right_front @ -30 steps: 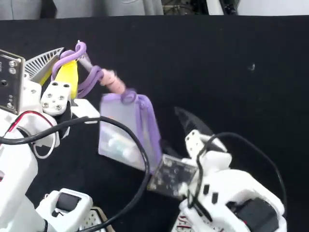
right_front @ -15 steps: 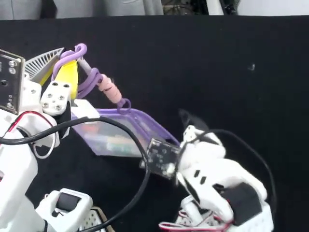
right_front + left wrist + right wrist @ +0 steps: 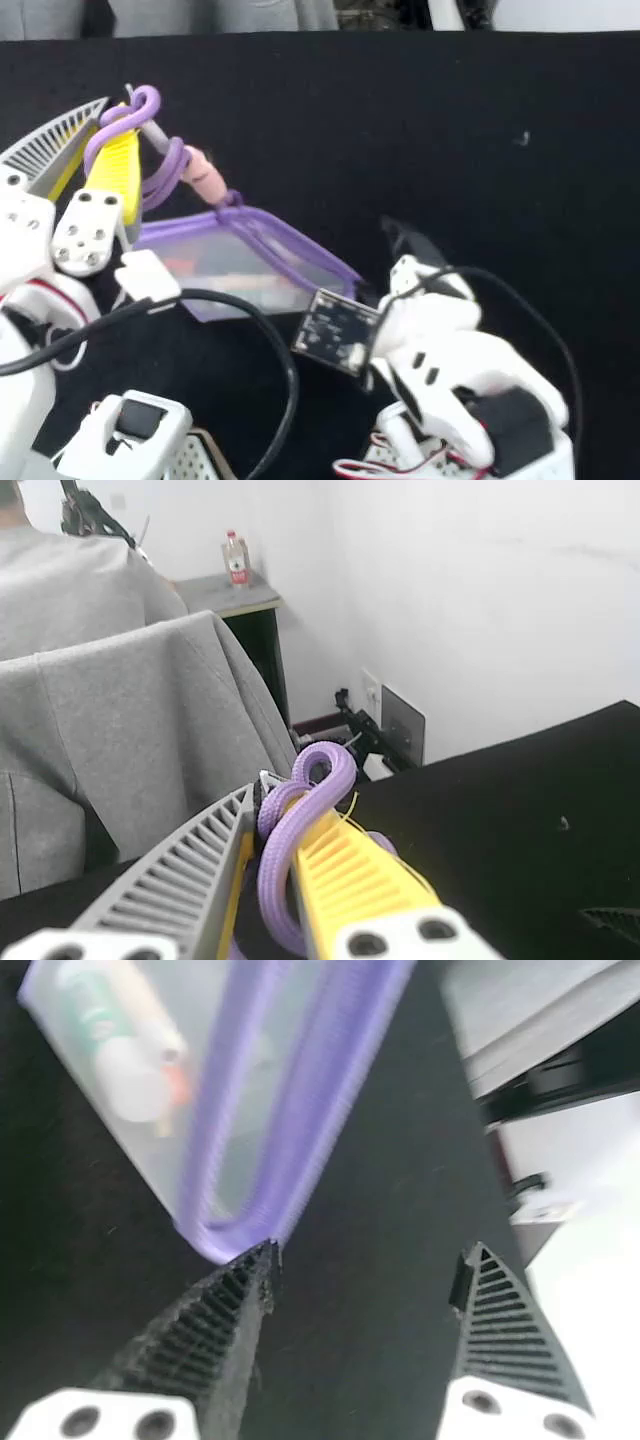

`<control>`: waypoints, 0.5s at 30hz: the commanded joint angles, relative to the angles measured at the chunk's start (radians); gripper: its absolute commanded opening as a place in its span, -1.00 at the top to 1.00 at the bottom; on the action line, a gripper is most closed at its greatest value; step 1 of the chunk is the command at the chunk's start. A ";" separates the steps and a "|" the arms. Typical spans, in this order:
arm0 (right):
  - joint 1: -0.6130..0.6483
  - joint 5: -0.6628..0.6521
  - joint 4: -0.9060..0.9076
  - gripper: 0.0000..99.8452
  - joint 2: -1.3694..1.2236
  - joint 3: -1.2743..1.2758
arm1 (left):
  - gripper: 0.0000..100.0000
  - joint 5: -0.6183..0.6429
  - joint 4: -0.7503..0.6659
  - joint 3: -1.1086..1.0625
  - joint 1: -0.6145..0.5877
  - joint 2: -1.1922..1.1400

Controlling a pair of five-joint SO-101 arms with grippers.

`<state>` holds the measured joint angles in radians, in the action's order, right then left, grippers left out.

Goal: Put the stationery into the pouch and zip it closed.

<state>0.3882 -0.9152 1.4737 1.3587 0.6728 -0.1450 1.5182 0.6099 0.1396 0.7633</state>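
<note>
high view: the clear, purple-edged pouch (image 3: pixel 240 262) hangs over the black table (image 3: pixel 500 120), left of centre, with stationery (image 3: pixel 110 1045) inside. its purple cord (image 3: pixel 150 170) runs far-left into the left gripper (image 3: pixel 118 125), which is clamped on it. the right gripper (image 3: pixel 370 1260) is spread wide with nothing in it, one fingertip at the pouch's right corner.

Black table (image 3: pixel 500 150); beyond its far edge, draped grey cloth (image 3: pixel 150 720), bottle (image 3: pixel 236 558) upright on a dark cabinet (image 3: pixel 228 593), white wall (image 3: pixel 480 600) behind.
</note>
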 commanded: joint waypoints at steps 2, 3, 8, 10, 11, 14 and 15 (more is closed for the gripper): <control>-0.015 0.017 -0.021 0.41 -0.005 -0.140 | 0.94 0.009 -0.029 0.035 -0.002 0.005; -0.015 0.017 -0.021 0.41 -0.005 -0.154 | 0.94 0.008 -0.029 0.035 -0.002 0.005; -0.015 0.018 -0.071 0.44 -0.007 -0.108 | 0.94 0.011 -0.026 0.035 -0.001 0.006; -0.015 0.018 -0.112 0.52 -0.007 -0.038 | 0.94 0.011 -0.028 0.036 -0.001 0.006; -0.015 0.017 -0.146 0.56 -0.007 0.008 | 0.94 0.011 -0.026 0.036 -0.001 0.006; -0.034 0.015 -0.258 0.63 -0.007 0.136 | 0.94 0.011 -0.025 0.036 -0.001 0.006; -0.048 0.014 -0.296 0.62 -0.007 0.174 | 0.94 0.011 -0.025 0.036 -0.001 0.006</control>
<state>0.3775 -0.9122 1.2866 1.3587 0.7679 -0.1450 1.5152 0.6099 0.1396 0.7679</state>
